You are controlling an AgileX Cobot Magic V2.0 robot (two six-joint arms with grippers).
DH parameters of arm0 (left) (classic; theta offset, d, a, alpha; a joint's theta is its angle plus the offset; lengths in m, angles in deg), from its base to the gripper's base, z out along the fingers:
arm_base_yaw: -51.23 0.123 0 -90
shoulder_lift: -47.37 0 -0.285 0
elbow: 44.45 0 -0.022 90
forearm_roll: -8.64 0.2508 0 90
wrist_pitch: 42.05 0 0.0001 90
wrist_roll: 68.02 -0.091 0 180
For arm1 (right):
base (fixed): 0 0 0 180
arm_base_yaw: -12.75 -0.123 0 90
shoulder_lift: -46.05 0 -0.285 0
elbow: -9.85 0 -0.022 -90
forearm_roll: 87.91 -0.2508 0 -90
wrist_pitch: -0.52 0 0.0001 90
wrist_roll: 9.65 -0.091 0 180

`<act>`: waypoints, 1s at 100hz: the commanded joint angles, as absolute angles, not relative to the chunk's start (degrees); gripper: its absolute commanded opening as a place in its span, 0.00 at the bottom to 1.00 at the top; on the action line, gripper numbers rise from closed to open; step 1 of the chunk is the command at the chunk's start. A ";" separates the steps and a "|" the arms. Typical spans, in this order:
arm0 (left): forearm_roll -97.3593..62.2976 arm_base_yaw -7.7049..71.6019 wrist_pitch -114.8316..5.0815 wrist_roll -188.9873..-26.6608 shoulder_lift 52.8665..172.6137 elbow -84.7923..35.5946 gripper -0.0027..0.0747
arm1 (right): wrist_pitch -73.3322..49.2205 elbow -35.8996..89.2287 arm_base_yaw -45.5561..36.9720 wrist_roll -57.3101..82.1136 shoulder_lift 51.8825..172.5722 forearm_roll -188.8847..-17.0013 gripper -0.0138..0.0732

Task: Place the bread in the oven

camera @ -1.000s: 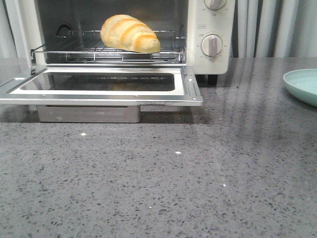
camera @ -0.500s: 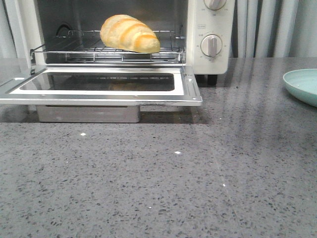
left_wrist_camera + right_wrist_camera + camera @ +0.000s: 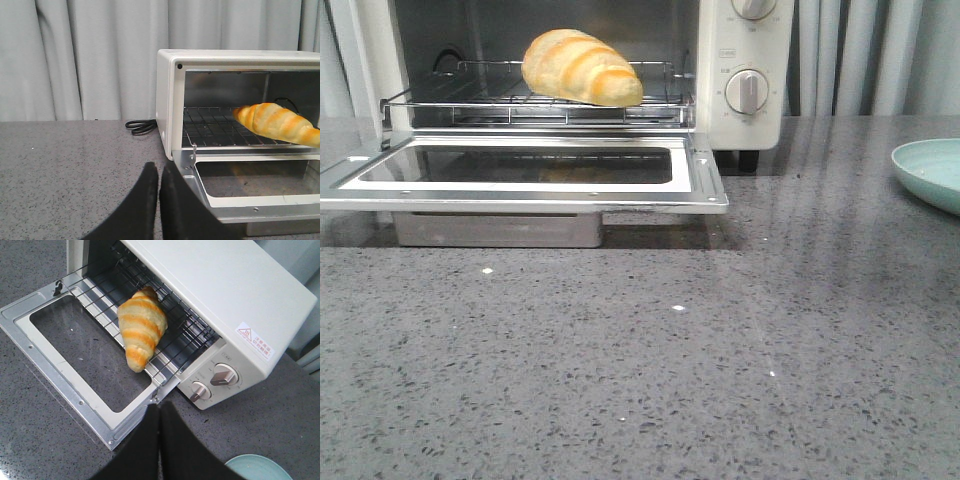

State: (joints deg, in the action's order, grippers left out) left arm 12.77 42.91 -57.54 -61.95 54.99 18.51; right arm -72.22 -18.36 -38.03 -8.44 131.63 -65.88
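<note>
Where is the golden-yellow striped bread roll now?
In the front view, the golden-yellow striped bread roll lies on the wire rack inside the cream-white oven, above its open door.

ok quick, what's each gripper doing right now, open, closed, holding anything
Left gripper: closed, holding nothing.
Right gripper: closed, holding nothing; the bread lies on the oven rack.

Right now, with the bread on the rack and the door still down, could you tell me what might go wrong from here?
1. The bread lies at the front of the wire rack, one tip overhanging its edge; closing the oven door might pinch it or knock it off.
2. Both arms' fingers are shut; the right gripper sits well away from the door, but moving carelessly could bump it.
3. The plate sits at the table's right, within a sweeping arm's path.
</note>
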 commanded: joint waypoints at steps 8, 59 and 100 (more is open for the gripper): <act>12.33 43.13 -53.45 -62.01 53.54 17.06 0.01 | -74.74 -20.10 -38.00 -8.55 129.69 -63.92 0.08; 12.33 43.13 -53.45 -62.01 53.54 17.06 0.01 | -67.67 -20.10 -33.05 -8.55 129.89 -67.26 0.08; 12.33 43.13 -53.45 -62.01 53.54 17.06 0.01 | -52.92 -19.34 -10.94 -8.55 128.44 -73.76 0.08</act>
State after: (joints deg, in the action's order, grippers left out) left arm 12.75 42.91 -57.54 -61.95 54.99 18.51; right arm -61.70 -18.36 -15.37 -8.44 130.70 -74.35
